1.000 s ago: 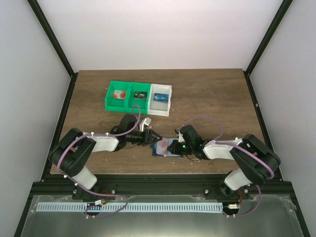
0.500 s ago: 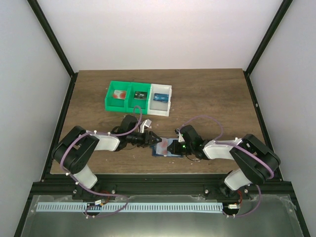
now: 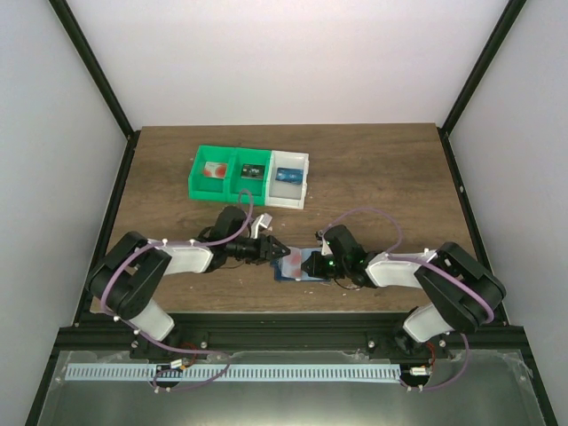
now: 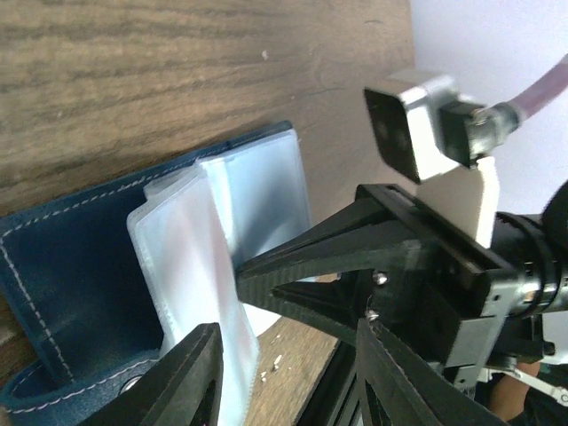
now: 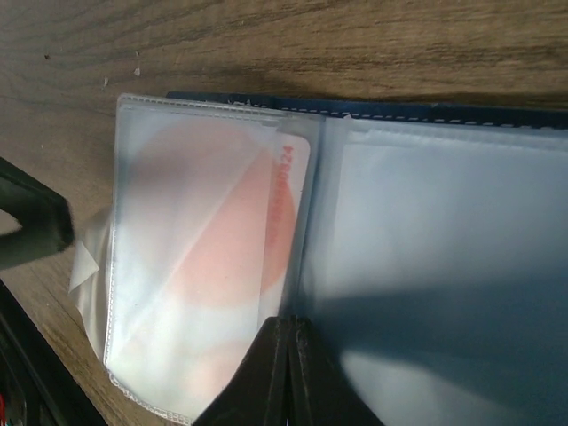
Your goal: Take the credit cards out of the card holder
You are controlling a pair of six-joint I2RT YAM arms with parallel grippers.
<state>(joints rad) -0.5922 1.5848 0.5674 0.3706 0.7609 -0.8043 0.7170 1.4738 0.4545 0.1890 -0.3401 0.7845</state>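
One small shift marks the last second: the left gripper (image 3: 278, 252) has crept toward the card holder (image 3: 303, 266), so its parted jaws now stand at the holder's left edge, where the loose clear pocket (image 4: 191, 266) lifts off the navy cover. The right gripper (image 3: 319, 263) has not moved; its fingers are pressed together, tips down on the fold between the two pocket panels, apparently pinning the holder to the table (image 3: 373, 177). The credit card (image 5: 226, 248), pinkish-white with a red spot, sits mostly inside the left pocket, not yet drawn out. The approach looks nearly done and extraction not begun. The left jaws likely need the card's edge, not just floppy plastic, which could fold or drag the holder.
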